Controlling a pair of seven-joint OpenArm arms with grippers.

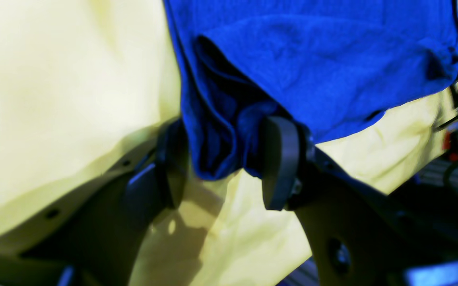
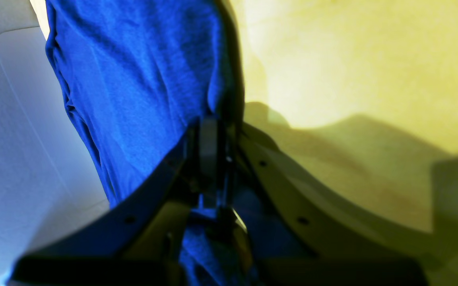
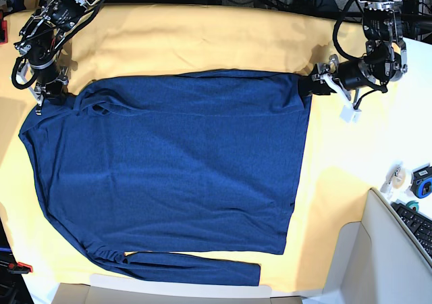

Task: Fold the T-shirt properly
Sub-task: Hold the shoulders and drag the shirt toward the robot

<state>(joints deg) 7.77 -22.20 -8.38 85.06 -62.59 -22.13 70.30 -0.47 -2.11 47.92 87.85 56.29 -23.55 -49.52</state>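
Base view shows you the right gripper [image 3: 49, 91] at the far left, clenched on the upper left corner of the T-shirt [image 3: 175, 169]. The shirt lies spread flat across the yellow cloth [image 3: 202, 40] on the desk [image 3: 412, 135], one sleeve folded along its near edge. At its upper right corner sits the left gripper [image 3: 312, 86]. Your right wrist view adds what the base cannot: the jaws pressed together with blue fabric [image 2: 133, 87] pinched between them and bunched beneath. Your left wrist view shows the left gripper [image 1: 221, 159] with jaws partly open, a bunched fold of the shirt's edge [image 1: 312, 71] hanging between them. Whether that fold is actually held, you cannot tell.
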